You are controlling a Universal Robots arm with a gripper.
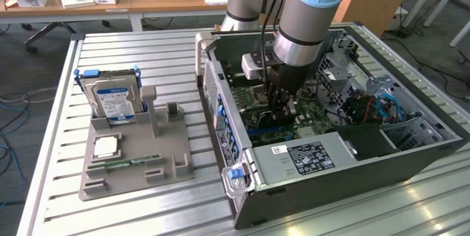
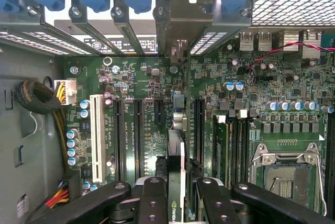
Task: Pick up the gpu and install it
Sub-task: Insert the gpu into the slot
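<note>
My gripper [image 2: 175,192] clamps the card [image 2: 176,145] edge-on above the motherboard [image 2: 157,88]; it looks light, stiff and fragile, best held by its edges.

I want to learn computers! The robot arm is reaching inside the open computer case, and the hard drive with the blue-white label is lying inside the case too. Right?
Not quite. In the exterior view the hard drive stands upright in the grey holder on the table, outside the computer case. The arm does reach inside.

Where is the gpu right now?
The gpu is held edge-on in the hand inside the open computer case, over the motherboard slots, right of the parts tray in the exterior view.
</note>
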